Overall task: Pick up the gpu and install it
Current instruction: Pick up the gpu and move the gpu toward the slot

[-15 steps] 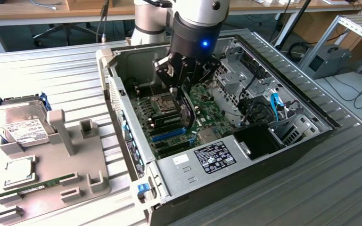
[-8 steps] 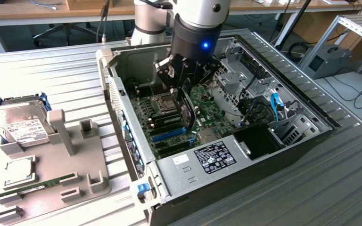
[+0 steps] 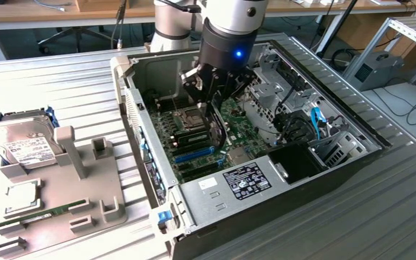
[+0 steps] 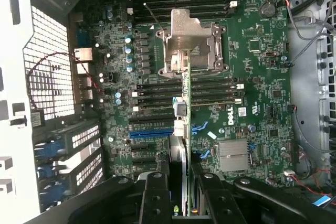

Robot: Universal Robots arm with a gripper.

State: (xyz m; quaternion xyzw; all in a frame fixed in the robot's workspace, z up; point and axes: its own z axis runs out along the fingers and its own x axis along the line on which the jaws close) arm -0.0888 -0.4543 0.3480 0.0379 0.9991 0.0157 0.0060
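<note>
**One card, seen mostly edge-on**

My gripper (image 4: 181, 184) is clamped on the gpu (image 4: 182, 103), which I hold upright above the motherboard (image 4: 252, 51). From the wrist view I see its thin green edge, with both faces turned away. The exterior view shows a dark blade hanging over the motherboard; whether it touches, I cannot tell.

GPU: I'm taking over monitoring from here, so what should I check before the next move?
1. gpu gripped between the jaws, edge-on: ok.
2. Card inside the computer case, over the motherboard: ok.
3. Blue slot free of other cards: ok.
4. Card edge in line with that slot: not ok, it runs across the slots in the wrist view.
5. Gap between card and board: cannot tell.
</note>
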